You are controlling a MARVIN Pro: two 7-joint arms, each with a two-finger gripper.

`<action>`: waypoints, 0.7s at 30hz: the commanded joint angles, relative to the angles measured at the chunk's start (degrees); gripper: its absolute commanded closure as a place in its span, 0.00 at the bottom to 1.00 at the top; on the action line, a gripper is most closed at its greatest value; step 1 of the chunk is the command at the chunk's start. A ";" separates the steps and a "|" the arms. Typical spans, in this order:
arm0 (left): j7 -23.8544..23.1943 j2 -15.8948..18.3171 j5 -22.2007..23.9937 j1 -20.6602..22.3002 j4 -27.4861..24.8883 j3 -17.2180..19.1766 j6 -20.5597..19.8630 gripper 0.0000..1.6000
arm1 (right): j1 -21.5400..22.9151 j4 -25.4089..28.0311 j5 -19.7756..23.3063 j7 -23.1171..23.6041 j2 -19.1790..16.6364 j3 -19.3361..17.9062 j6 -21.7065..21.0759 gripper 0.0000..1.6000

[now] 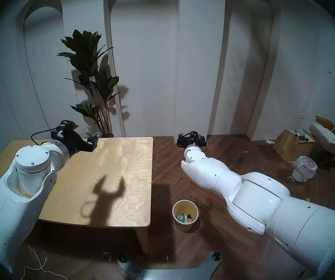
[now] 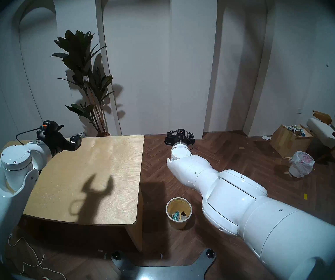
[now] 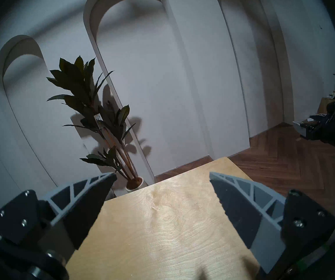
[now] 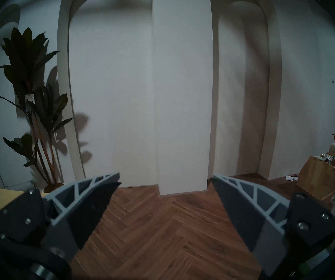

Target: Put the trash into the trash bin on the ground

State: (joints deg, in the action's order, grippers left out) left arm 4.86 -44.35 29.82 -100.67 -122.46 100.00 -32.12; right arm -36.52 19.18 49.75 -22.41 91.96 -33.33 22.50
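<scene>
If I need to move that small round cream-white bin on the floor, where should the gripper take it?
Probably by the rim of the small round cream-white bin, from straight above, one finger inside and one outside. It stands upright and open-topped beside the wooden table, and packaging lies only at its bottom, leaving the upper wall free. The open right gripper is nearer.

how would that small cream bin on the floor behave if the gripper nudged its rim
The trash bin would probably slide or tip easily: it looks like thin plastic and stands taller than wide. Only a few bits of trash lie inside, so it is likely light. The smooth wood floor offers little grip.
</scene>
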 commanded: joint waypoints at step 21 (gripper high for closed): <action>2.22 -0.04 -0.60 3.22 1.36 -1.04 0.69 0.00 | -0.32 3.81 0.01 2.99 -1.41 -1.13 2.98 0.00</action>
State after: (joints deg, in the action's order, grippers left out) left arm 6.69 -44.35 29.49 -99.03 -121.30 98.87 -31.99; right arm -37.34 21.59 49.68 -19.79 90.96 -34.20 24.28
